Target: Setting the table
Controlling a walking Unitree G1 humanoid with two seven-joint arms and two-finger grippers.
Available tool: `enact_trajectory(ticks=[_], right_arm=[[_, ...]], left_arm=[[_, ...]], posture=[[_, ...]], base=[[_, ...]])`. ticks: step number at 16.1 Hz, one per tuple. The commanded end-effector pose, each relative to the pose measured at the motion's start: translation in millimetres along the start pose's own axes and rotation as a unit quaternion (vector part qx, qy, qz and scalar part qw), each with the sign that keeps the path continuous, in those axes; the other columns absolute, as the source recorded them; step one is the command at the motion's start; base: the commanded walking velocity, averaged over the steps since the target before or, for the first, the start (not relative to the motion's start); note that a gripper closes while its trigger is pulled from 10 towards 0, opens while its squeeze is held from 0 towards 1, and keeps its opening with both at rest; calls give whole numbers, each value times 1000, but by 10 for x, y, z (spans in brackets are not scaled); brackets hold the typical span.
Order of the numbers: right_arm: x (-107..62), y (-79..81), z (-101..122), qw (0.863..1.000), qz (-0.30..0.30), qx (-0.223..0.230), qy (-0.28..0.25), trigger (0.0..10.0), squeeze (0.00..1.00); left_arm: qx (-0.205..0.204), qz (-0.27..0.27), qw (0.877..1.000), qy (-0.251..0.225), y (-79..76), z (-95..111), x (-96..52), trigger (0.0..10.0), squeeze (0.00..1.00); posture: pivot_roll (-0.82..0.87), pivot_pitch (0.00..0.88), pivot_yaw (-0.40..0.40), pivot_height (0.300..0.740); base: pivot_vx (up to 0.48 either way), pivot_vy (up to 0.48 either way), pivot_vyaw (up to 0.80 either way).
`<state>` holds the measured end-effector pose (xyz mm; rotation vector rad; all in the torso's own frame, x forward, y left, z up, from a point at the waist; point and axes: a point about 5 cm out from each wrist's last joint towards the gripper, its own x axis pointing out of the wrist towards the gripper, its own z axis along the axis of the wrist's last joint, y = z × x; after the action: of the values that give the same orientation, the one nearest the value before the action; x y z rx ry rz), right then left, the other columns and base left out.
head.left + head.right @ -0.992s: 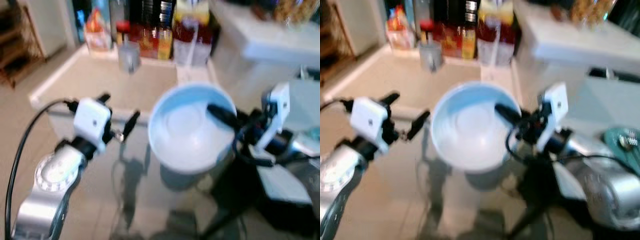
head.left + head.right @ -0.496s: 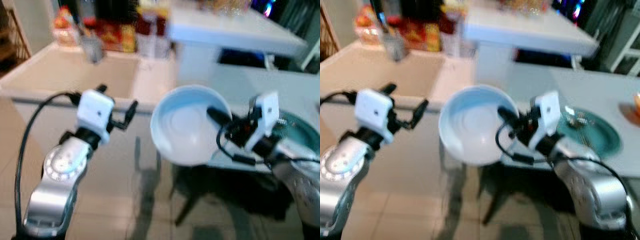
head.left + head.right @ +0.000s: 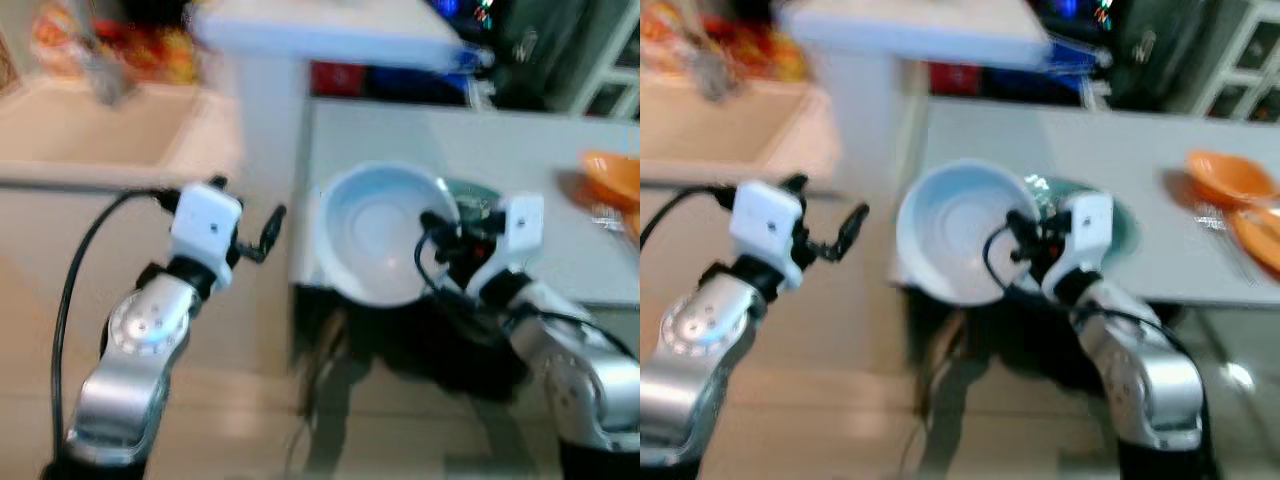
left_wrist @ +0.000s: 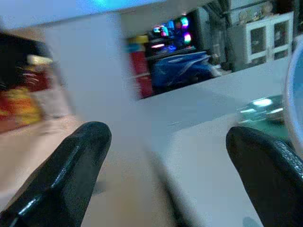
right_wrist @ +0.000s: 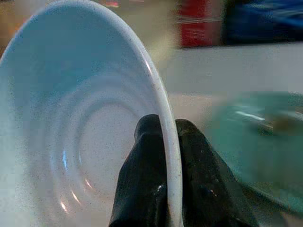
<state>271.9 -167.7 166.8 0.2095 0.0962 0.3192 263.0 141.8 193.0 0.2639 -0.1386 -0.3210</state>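
My right gripper [image 3: 432, 222] is shut on the rim of a pale blue bowl [image 3: 375, 232], one finger inside and one outside, as the right wrist view shows at the bowl's rim [image 5: 166, 142]. The bowl hangs tilted over the near left corner of a white table [image 3: 420, 150]. Behind it a teal plate [image 3: 1122, 222] lies on the table. My left gripper [image 3: 272, 228] is held out to the left of the bowl, open and holding nothing; its fingers [image 4: 71, 165] stand wide apart.
Orange dishes [image 3: 1230, 180] lie at the table's right side. A beige counter [image 3: 100, 140] with bottles and packets [image 3: 60, 50] runs along the left. A white shelf top [image 3: 320, 40] stands behind the table. The pictures are blurred.
The whole view has swung to the right, bringing the white table, teal plate and orange dishes into sight. The bowl stays in my right gripper and is now over the table's corner.
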Motion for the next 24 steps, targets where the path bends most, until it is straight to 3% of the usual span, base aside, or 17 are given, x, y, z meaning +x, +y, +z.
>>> enact_trajectory(ticks=[1,4,8,9,10,12,15,19,24], right_arm=[[-21,-88,122,999,-41,4,-34,10000,0],[-36,-117,133,994,-95,25,-40,10000,0],[-52,-318,62,980,-194,30,-26,10000,0],[-23,-248,95,981,-184,48,-32,10000,0],[-7,-196,121,983,-170,52,-34,10000,0],[47,-141,144,985,-160,51,-34,10000,0],[137,-90,156,987,-146,57,-36,10000,0],[211,-55,179,987,-140,67,-36,10000,0],[224,-67,218,983,-155,84,-49,10000,0]], left_arm=[[6,12,1000,-3,26,20,5,10000,0],[0,11,1000,6,-24,-44,-3,10000,0],[13,-3,1000,6,-89,-28,65,10000,0],[-22,17,1000,8,-55,0,89,10000,0],[-27,18,999,-10,-46,52,101,10000,0],[-10,-9,1000,-15,-79,77,132,10000,0],[-25,3,1000,-18,-57,107,103,10000,0],[-16,32,999,-14,114,115,104,10000,0],[-15,24,999,-17,115,147,134,10000,0]], posture=[[34,0,-55,740],[-4,20,-32,740],[7,33,-14,740],[6,37,-8,740],[6,32,-7,740],[17,44,-26,740],[40,35,-39,740],[43,32,-38,740],[36,29,-23,740]], base=[[0,-480,0],[0,-480,0],[0,-480,0],[0,0,0],[0,0,0],[0,0,0],[265,0,0],[475,0,0],[480,0,0]])
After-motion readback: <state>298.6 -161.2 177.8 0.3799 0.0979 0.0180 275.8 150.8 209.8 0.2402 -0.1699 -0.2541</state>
